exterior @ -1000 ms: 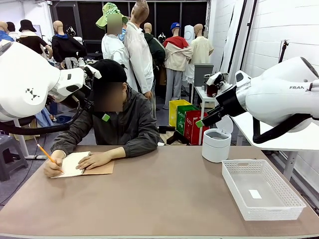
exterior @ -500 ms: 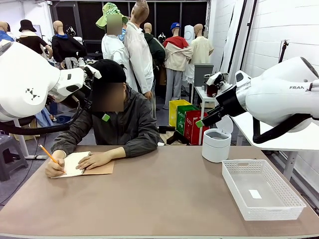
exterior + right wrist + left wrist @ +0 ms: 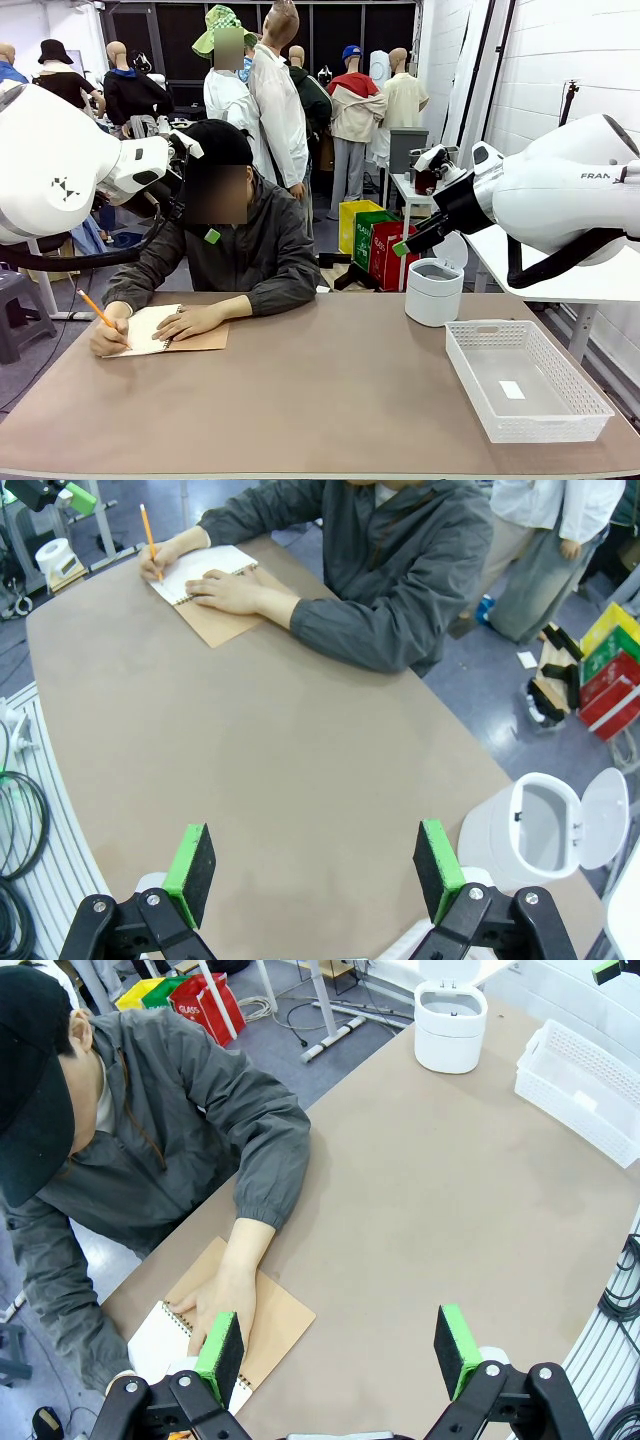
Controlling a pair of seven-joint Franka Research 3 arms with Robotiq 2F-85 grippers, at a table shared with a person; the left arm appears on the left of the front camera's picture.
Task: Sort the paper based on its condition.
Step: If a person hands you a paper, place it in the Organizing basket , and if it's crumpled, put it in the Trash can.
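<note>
No loose paper is in view. A person at the far left of the table writes with an orange pencil [image 3: 95, 307] on the open page of a spiral notebook [image 3: 150, 330] with a brown cover [image 3: 265, 1325], the other hand resting flat on it. My left gripper [image 3: 338, 1345] hangs open high above the table's left part, nothing between its green pads. My right gripper [image 3: 312, 870] is open and empty too, held high over the right side; in the front view it sits above the bin [image 3: 418, 237].
A white bin [image 3: 434, 290] with its lid flipped up stands at the far right of the table. A white slotted basket [image 3: 525, 378] sits at the near right. Bare brown tabletop [image 3: 330, 390] spreads across the middle.
The person's writing hand and pencil shifted slightly on the page. Both arms stayed still.
</note>
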